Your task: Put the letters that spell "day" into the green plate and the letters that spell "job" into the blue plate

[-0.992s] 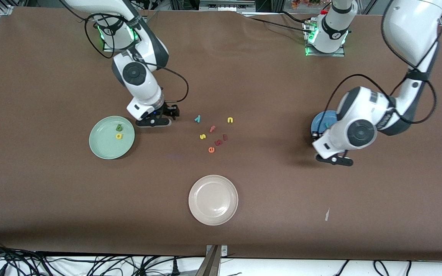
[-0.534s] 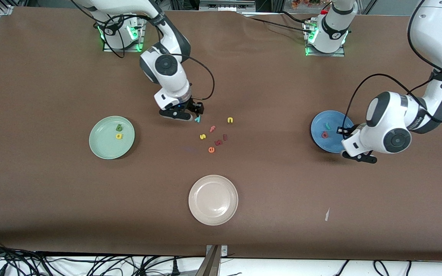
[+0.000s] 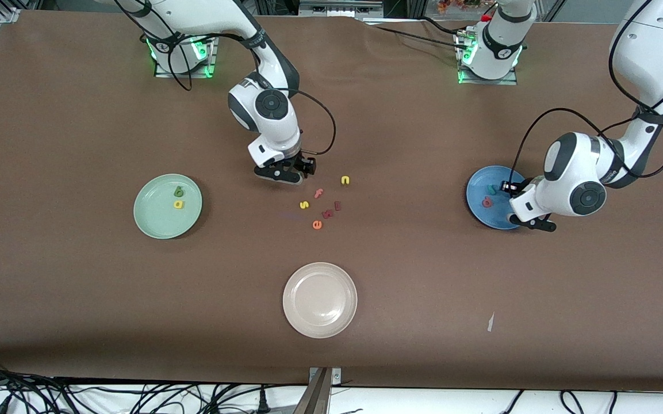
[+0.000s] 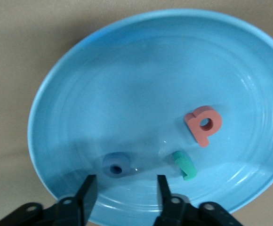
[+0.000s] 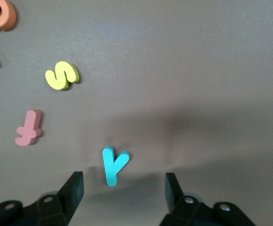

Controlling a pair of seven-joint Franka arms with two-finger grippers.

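The blue plate (image 3: pixel 478 214) lies at the left arm's end of the table and holds the teal "j" (image 3: pixel 491 188) and the salmon "b" (image 3: pixel 487 202). My left gripper (image 3: pixel 529 221) hangs open over that plate's rim. In the left wrist view the blue "o" (image 4: pixel 116 165) lies in the plate just ahead of the empty left gripper (image 4: pixel 124 195). The green plate (image 3: pixel 158 221) holds the dark green "d" (image 3: pixel 179 191) and the yellow "a" (image 3: pixel 178 204). My right gripper (image 3: pixel 285 174) is open over the teal "y" (image 5: pixel 113 165), which lies flat on the table; the arm hides it in the front view.
Loose letters lie beside the "y": pink "f" (image 3: pixel 318 193), yellow "s" (image 3: pixel 304 204), yellow "n" (image 3: pixel 345 180), orange "e" (image 3: pixel 317 225) and two dark red ones (image 3: pixel 337 205). A cream-white plate (image 3: pixel 319 299) sits nearer the front camera. A paper scrap (image 3: pixel 490 322) lies nearby.
The right arm has swung from beside the green plate to over the "y". The left gripper has moved over the blue plate's rim and opened, and the "o" lies in the plate.
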